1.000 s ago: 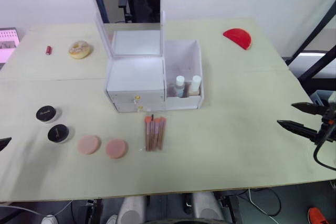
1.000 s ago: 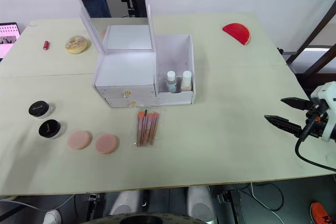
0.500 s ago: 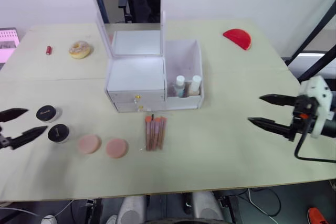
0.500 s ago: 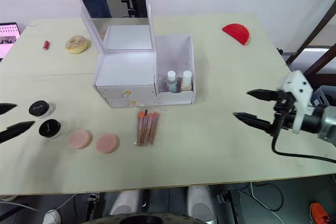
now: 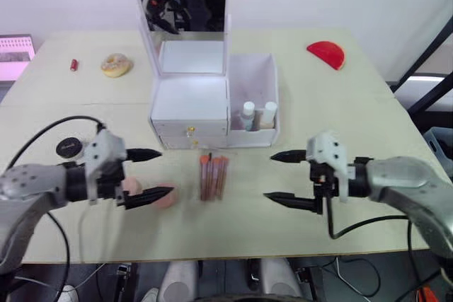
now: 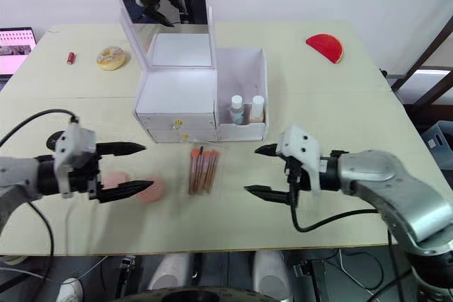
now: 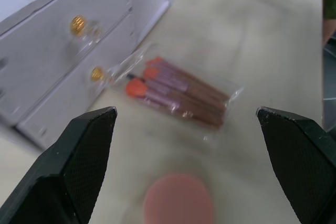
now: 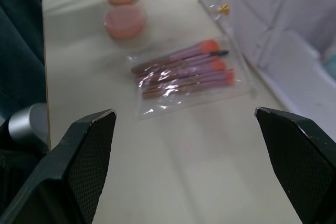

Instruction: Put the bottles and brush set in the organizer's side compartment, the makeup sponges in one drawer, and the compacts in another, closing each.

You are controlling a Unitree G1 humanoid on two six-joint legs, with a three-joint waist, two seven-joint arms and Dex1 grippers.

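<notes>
Pale and wide, the surface [image 5: 340, 97] carries everything, with a white wall behind it. Largest on it is the white organizer [image 5: 212, 100] at upper centre, mirror lid raised, both drawers shut, and two bottles [image 5: 255, 114] already standing in its side compartment. The left gripper [image 5: 146, 172] at lower left and the right gripper [image 5: 281, 176] at lower right both have their jaws spread wide and hold nothing. Between them, just below the drawers, lies the bagged brush set [image 5: 210, 177]. Two pink makeup sponges [image 8: 123, 7] sit by the left gripper, and a black compact [image 5: 68, 148] further left. Judging by this, the brush set is the step in hand: one gripper must close on the bag and lift it into the side compartment.
</notes>
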